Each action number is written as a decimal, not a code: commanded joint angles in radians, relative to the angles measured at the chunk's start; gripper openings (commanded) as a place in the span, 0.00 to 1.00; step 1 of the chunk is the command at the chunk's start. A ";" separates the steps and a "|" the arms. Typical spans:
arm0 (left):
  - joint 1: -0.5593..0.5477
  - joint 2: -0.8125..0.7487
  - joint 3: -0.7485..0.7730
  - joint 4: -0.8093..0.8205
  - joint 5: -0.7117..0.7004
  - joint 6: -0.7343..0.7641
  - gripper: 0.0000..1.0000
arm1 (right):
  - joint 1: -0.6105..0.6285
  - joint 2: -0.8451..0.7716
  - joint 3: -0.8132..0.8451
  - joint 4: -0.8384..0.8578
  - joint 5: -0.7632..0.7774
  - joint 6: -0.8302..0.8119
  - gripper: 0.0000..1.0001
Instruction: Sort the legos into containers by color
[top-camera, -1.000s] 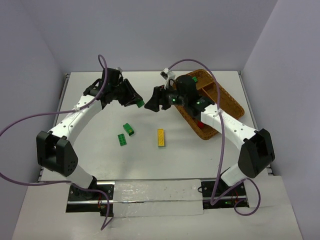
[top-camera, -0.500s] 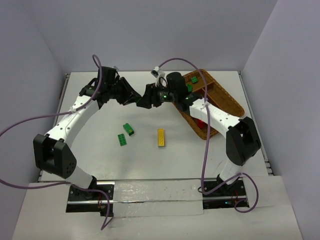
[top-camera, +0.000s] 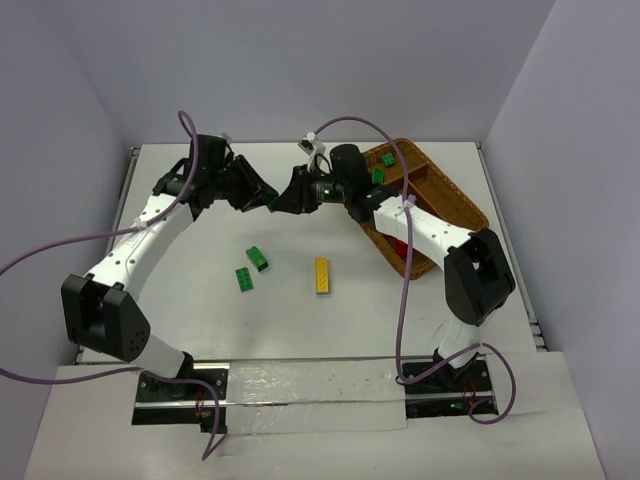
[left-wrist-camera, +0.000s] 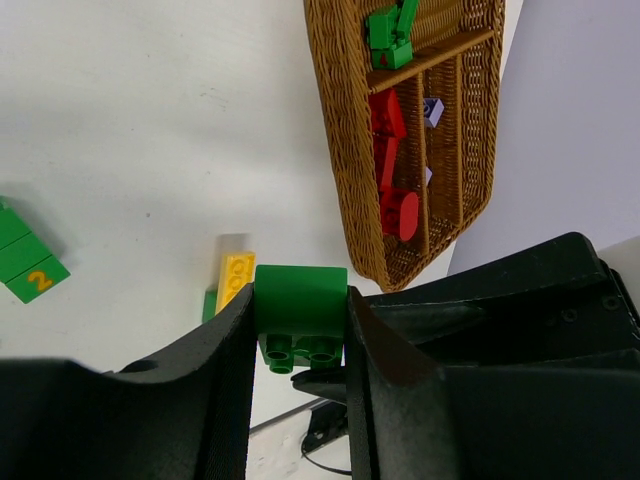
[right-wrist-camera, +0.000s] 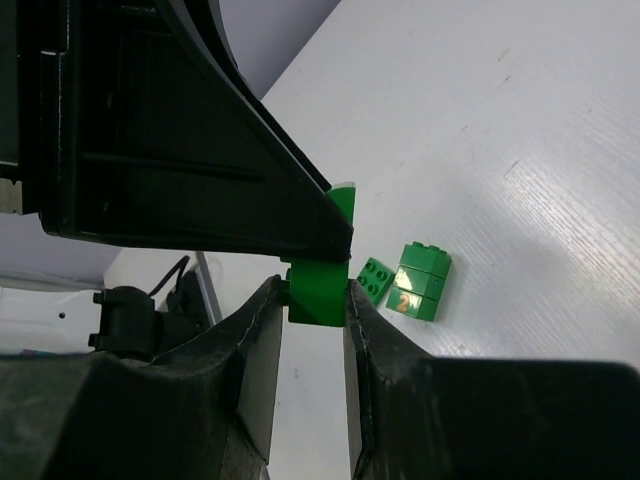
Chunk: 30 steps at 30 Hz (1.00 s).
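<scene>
Handover step: the green brick (left-wrist-camera: 300, 305) is clamped above the counter (top-camera: 300, 320) by left pincer (left-wrist-camera: 300, 312) and right pincer (right-wrist-camera: 312, 300) alike — next the left must be opened and the brick carried to the tray (left-wrist-camera: 330, 170).

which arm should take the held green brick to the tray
Right. Both the left gripper and the right gripper pinch the green brick, and the wicker tray lies on the right side, just behind that gripper. The left would likely have to reach across.

The left gripper (left-wrist-camera: 298, 325) clamps a green lego (left-wrist-camera: 300, 300), wicker tray (left-wrist-camera: 338, 180) beyond it.
</scene>
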 joint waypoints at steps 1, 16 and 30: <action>0.003 -0.081 -0.019 0.043 -0.017 0.016 0.23 | 0.009 -0.012 0.031 0.061 -0.016 0.011 0.00; 0.101 -0.187 0.031 -0.150 -0.236 0.152 0.95 | -0.119 -0.032 -0.024 -0.023 0.115 0.008 0.00; 0.118 -0.208 -0.173 -0.130 -0.282 0.178 0.93 | -0.376 0.099 0.086 -0.197 0.405 -0.046 0.00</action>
